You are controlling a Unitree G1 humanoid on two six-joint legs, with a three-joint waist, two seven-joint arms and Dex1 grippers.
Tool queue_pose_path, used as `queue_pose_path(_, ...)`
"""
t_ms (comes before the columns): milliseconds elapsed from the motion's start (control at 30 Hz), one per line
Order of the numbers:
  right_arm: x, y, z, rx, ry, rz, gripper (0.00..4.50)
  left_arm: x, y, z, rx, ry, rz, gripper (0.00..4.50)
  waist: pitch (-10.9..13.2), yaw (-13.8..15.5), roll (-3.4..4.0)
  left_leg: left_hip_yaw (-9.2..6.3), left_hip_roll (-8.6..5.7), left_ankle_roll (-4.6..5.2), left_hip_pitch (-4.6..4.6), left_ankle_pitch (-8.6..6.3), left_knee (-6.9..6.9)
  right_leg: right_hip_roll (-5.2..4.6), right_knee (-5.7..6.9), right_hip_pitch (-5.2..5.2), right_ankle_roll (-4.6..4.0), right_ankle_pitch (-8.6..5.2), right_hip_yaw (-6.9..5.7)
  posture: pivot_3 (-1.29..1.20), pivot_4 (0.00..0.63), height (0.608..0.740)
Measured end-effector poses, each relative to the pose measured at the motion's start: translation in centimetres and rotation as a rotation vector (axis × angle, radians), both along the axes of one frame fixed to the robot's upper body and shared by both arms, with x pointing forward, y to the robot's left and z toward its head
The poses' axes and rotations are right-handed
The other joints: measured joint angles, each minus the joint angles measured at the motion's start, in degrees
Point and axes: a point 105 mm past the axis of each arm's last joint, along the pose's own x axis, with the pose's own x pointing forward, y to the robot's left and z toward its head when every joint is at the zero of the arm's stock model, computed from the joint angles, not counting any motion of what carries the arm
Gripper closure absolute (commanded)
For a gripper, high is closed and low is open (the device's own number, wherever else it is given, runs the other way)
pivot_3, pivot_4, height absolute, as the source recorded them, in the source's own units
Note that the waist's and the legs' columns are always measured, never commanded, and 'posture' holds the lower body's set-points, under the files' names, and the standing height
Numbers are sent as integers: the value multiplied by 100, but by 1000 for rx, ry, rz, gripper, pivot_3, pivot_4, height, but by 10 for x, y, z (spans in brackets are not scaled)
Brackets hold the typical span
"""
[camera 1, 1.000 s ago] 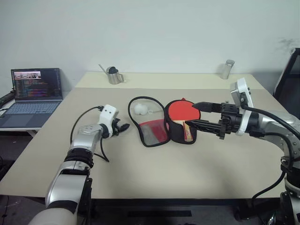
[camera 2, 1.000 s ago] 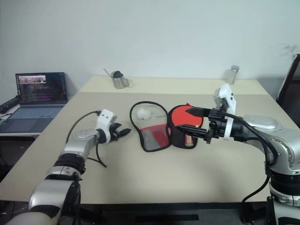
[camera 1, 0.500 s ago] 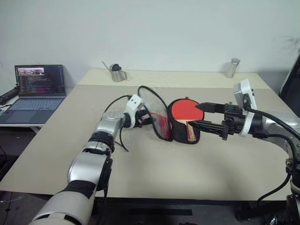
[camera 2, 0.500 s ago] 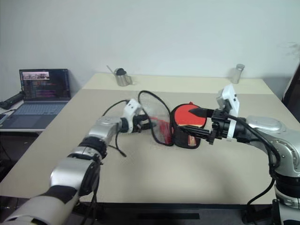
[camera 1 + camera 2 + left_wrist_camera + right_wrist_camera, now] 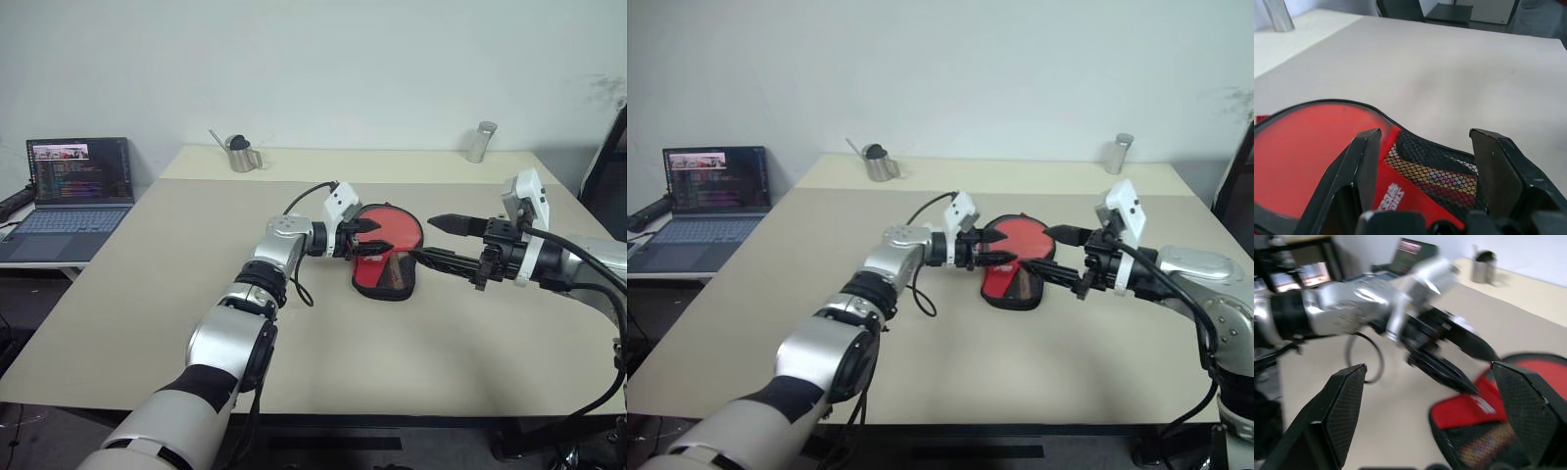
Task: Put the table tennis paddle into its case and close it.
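The case (image 5: pixel 385 257) lies at the middle of the table, its red flap with white logo and black mesh (image 5: pixel 1440 171) folded down on top. The table tennis paddle is under the flap; only its light handle (image 5: pixel 397 278) shows through the mesh. My left gripper (image 5: pixel 375 238) reaches in from the left just above the flap's round part, fingers (image 5: pixel 1364 156) apart with nothing between them. My right gripper (image 5: pixel 424 238) hovers open just right of the case's handle end, clear of it. The right wrist view shows the left gripper (image 5: pixel 1459 357) over the case (image 5: pixel 1484 431).
An open laptop (image 5: pixel 78 186) sits on a side table at the left. A metal pitcher (image 5: pixel 238 155) and a metal cylinder (image 5: pixel 479 142) stand at the table's far edge. A dark chair (image 5: pixel 612 147) is at the right.
My left gripper swung right from beside the open case, lifting the flap and bringing it down over the paddle. The right gripper drew back a little to the right.
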Motion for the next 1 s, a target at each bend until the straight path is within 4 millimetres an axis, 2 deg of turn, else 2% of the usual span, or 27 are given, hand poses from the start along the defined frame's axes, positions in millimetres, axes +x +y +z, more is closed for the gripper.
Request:
queue_pose_path(67, 8, -7, -7, 0, 33, -65, 49, -4, 12, -1, 6, 14, -32, 1355, 0, -5, 0, 3, 0, -1, 4, 1, 0, 0, 4, 0, 0, 0, 3, 0, 150, 740)
queue_pose_path(233, 39, -15, -34, 46, 148, -203, 49, -16, 59, -8, 40, 43, -56, 1355, 0, -38, 1, 3, 3, -2, 9, 2, 11, 2, 21, 0, -1, -1, 5, 0, 150, 740)
queue_pose_path(367, 68, -21, -54, 66, 212, -301, 49, -22, 88, 1, 73, 7, -11, 1355, 0, -77, 1, 2, 2, -2, 5, 1, 38, 1, 39, 0, -1, -1, 5, 0, 150, 740)
queue_pose_path(433, 82, -16, -60, 64, 217, -320, 49, -29, 103, 7, 63, -1, 13, 1355, 0, -109, 1, 3, 2, -1, 5, 1, 48, 0, 50, 1, -1, -1, 7, 0, 150, 740)
queue_pose_path(567, 104, -8, -82, 49, 245, -384, 49, -43, 113, 16, 53, 0, 19, 1355, 0, -124, 1, 2, 2, -2, 12, 1, 58, 0, 70, 1, -1, -1, 8, 0, 150, 740)
queue_pose_path(733, 119, 0, -104, 32, 296, -432, 49, -58, 117, 13, 58, 24, 24, 1355, 0, -126, 2, 3, 3, -3, 17, 2, 58, 0, 77, 2, -1, -1, 9, 0, 150, 740)
queue_pose_path(1000, 136, 9, -129, 25, 369, -490, 49, -58, 123, 19, 58, 17, 71, 1355, 0, -141, 2, 6, 4, -3, 21, 2, 56, 1, 78, 2, -1, -1, 11, 0, 150, 740)
